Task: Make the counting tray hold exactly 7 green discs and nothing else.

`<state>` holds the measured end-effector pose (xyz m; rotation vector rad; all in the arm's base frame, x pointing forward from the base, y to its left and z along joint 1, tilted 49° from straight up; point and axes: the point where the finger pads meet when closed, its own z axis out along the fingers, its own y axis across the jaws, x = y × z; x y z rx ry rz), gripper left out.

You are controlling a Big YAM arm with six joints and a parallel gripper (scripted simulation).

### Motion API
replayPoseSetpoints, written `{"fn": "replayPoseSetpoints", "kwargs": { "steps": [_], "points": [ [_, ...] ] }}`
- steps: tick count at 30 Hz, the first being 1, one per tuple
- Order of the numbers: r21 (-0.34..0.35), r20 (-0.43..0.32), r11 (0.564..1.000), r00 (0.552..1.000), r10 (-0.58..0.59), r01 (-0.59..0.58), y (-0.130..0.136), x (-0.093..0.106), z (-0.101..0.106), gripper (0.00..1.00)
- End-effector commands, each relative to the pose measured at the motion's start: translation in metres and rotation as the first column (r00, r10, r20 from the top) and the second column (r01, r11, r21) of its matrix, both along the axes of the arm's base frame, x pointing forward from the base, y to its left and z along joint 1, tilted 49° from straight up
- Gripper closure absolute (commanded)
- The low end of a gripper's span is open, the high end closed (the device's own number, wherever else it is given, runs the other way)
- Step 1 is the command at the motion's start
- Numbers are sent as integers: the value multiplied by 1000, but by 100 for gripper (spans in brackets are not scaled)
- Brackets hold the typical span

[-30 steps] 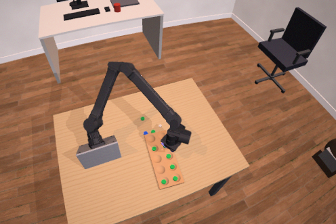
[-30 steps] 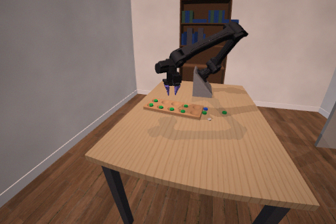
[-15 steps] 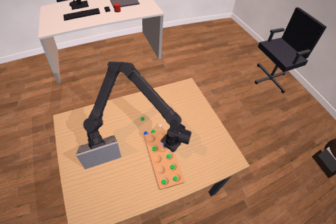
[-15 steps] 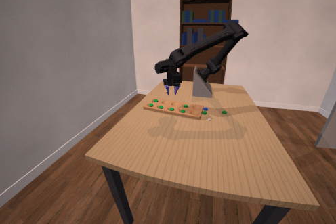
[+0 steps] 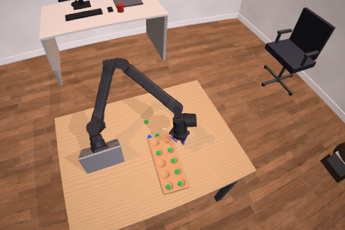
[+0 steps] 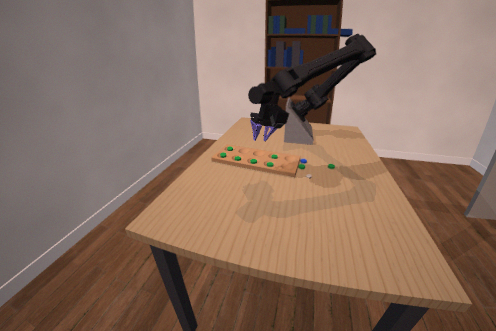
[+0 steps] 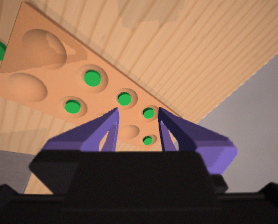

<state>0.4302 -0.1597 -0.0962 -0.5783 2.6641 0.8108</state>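
The orange tray [image 5: 159,192] [image 6: 218,161] [image 7: 60,72] lies flat. In the top view, its right row holds green discs in every pocket but the far-end one; its left row holds green discs in the second pocket [image 5: 158,152] and the near-end pocket [image 5: 168,186]. Loose on the table are a green disc [image 5: 146,121] [image 6: 331,166] and another green disc [image 5: 157,135] [image 6: 301,167] close by the tray's far end. My gripper [image 5: 179,141] [image 6: 260,140] [image 7: 138,112] is partly open and empty, above the tray. Its fingers hide some pockets in the wrist view.
A blue disc [image 5: 149,136] [image 6: 303,161] lies close to the tray's far corner; contact cannot be told. A small white piece [image 5: 164,129] [image 6: 309,176] lies beyond the tray's far end. The arm's grey base [image 5: 102,160] stands left of the tray in the top view.
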Motion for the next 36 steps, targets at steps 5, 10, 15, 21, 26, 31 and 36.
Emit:
{"fn": "replayPoseSetpoints", "kwargs": {
  "steps": [5, 10, 15, 21, 26, 31, 36],
  "points": [
    [-194, 153, 977, 986, -61, 91, -3, 69, 79, 56],
    [-282, 266, 944, 959, -95, 172, 12, 98, 133, 56],
    [-279, 252, 938, 958, -135, 206, -11, 96, 123, 56],
    [-320, 402, 911, 908, -118, 260, 20, 132, 196, 56],
    [-321, 412, 907, 903, -125, 272, 13, 136, 203, 56],
    [-318, 500, 883, 852, -154, 345, 41, 140, 243, 56],
    [-301, 564, 868, 808, -172, 395, 52, 147, 276, 56]
  ]
}}
